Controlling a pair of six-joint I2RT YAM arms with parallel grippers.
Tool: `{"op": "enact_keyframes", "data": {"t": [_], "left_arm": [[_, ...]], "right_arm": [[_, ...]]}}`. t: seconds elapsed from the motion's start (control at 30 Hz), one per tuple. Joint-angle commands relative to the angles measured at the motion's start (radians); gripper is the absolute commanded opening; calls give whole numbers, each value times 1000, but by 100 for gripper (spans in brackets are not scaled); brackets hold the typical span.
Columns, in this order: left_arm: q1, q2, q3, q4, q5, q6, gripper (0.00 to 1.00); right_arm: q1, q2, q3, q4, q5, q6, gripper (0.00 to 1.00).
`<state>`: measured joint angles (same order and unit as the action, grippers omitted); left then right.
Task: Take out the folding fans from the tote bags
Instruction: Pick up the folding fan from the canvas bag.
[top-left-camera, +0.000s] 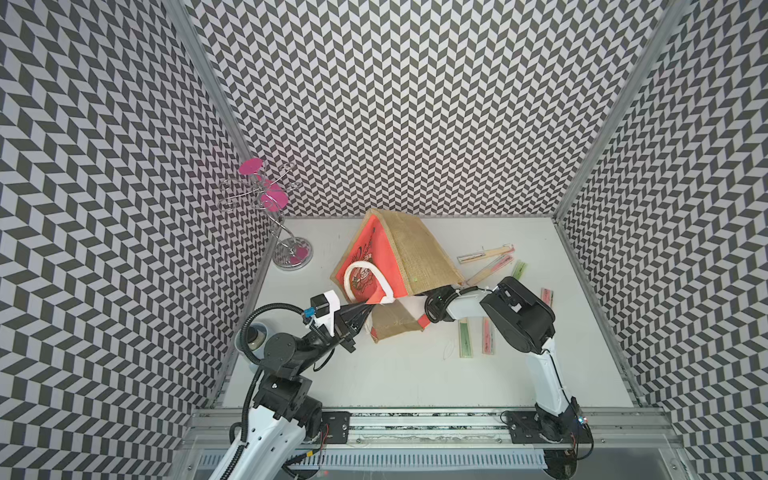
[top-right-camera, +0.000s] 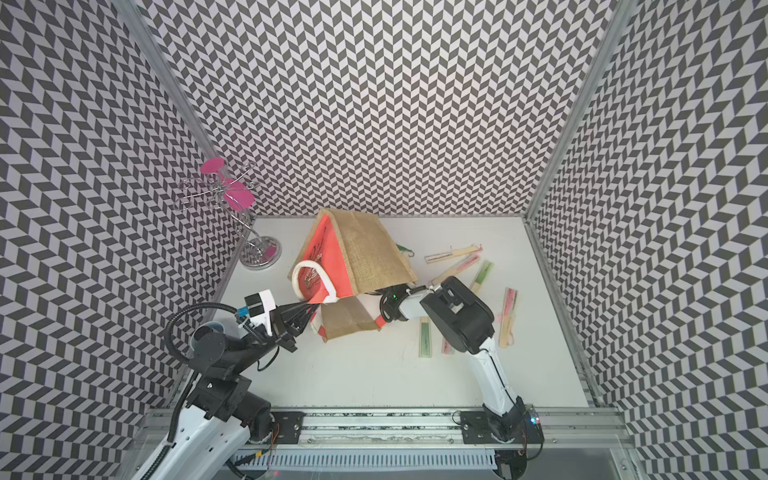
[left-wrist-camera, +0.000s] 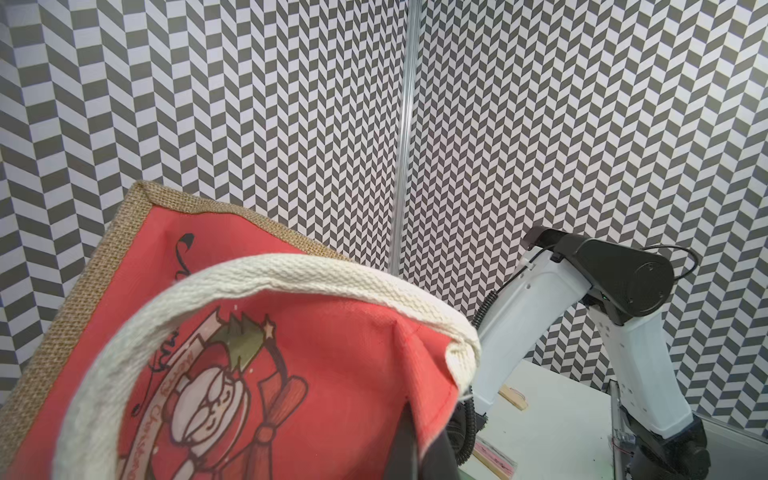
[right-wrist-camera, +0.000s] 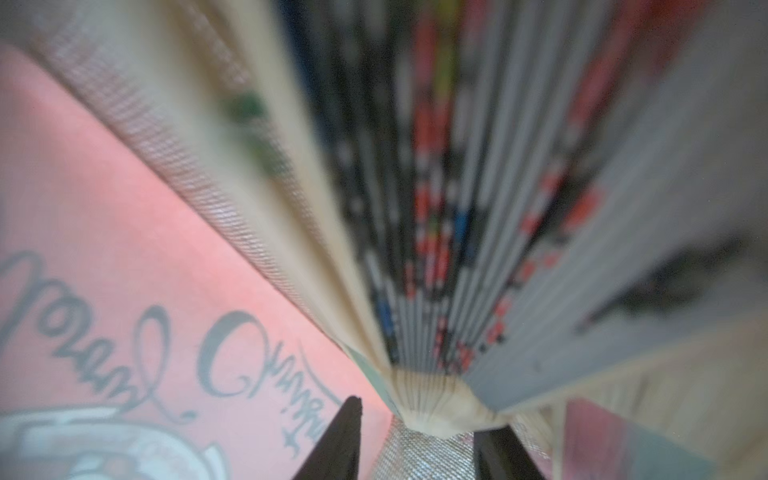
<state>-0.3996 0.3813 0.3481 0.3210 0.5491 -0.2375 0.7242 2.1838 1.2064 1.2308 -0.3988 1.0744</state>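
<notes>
Though blurred, fan between tool tips

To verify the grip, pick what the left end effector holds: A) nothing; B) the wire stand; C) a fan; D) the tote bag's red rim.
D: the left end effector pinches the tote bag by its red rim, beside the white handle.

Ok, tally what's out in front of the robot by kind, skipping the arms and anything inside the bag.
Tan jute tote bag with red-orange printed front: 1
Closed pale-bamboo folding fans lying outside it: 6
Chrome wire stand with pink discs: 1
Pale blue round container: 1
Total: 9
</notes>
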Motion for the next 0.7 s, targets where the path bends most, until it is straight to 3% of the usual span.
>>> {"op": "enact_keyframes", "data": {"t": [0.0,0.13,0.4,0.67], "left_arm": [[-15,-42,40,83,-49,6,0],[-15,-50,54,49,-161,10,0],[-15,-77,50,85,-90,-2,0],[-15,-11,52,232,273,-59,0]], "right_arm": [[-48,-63,-24,57,43,54,41],[-48,-108,-59,-77,120,80,48],[-49,-126,18,-471,246,94,49],[-48,-72,120,-623,267,96,47]]}}
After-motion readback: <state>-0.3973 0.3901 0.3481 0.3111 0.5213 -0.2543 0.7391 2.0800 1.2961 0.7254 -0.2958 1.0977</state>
